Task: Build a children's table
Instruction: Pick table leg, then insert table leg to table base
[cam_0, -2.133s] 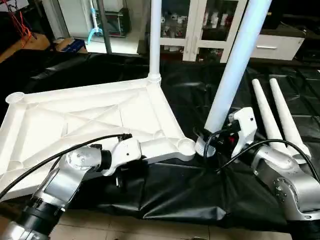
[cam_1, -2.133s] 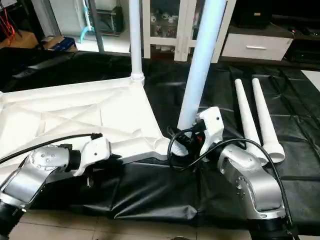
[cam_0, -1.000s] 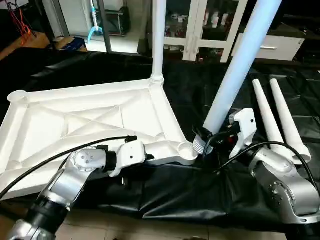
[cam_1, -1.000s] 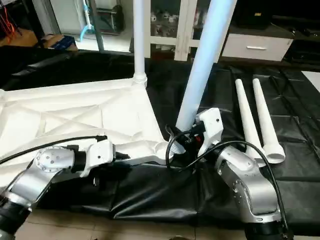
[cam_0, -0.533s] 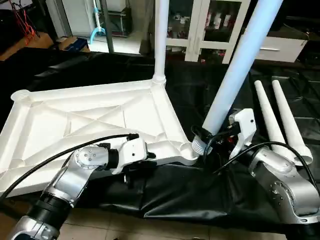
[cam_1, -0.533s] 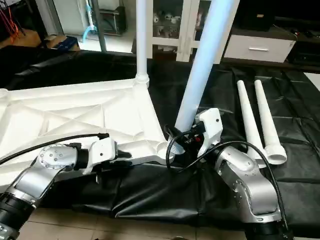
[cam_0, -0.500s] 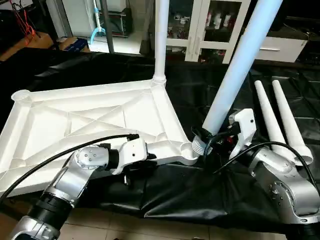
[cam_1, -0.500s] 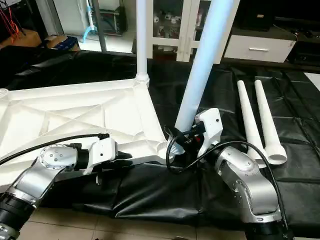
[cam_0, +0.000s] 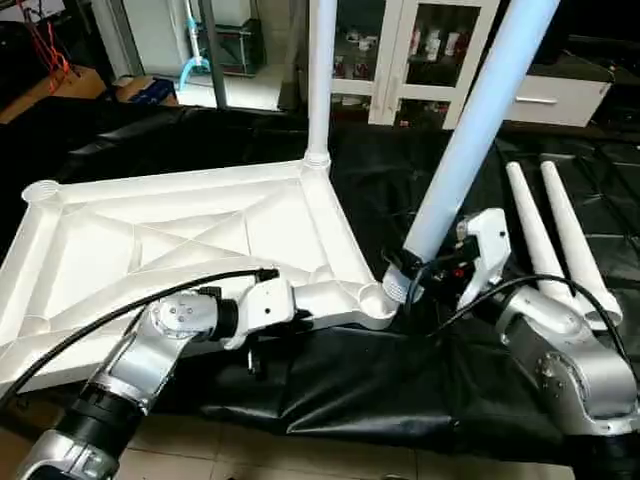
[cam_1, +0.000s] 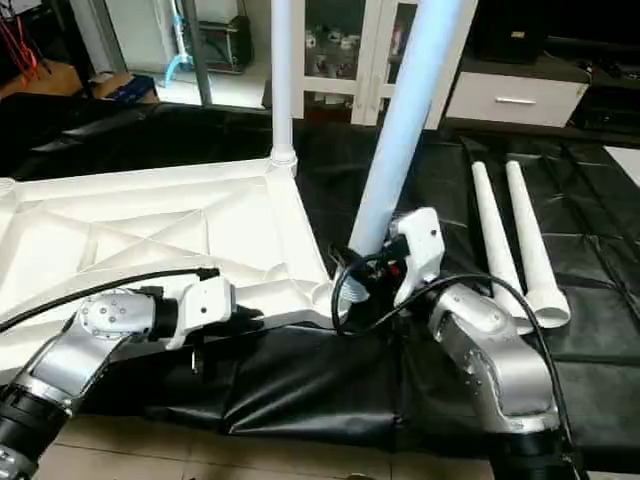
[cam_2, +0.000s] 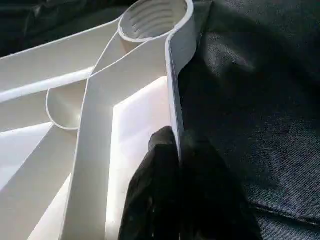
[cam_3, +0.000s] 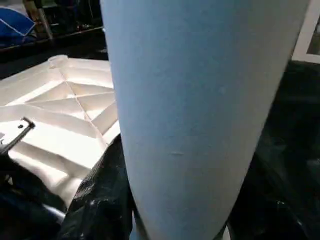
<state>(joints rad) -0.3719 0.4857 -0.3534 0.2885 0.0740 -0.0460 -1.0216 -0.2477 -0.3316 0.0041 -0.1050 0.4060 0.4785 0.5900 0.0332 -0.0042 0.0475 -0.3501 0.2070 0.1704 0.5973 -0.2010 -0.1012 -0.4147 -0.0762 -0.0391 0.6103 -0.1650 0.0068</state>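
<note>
Second-leg step: left end effector (cam_2: 172, 165) clamped on the upside-down table top's (cam_0: 180, 235) near rim, right end effector (cam_0: 425, 272) gripping a tilted leg (cam_0: 465, 130), threaded end just beside the near corner socket (cam_0: 373, 298). Next up, probably straightening, centring, then screwing in.

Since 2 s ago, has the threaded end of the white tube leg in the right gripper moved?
Yes. The held white tube leg has its threaded end closer to the near corner socket of the white tabletop, almost touching its rim.
</note>
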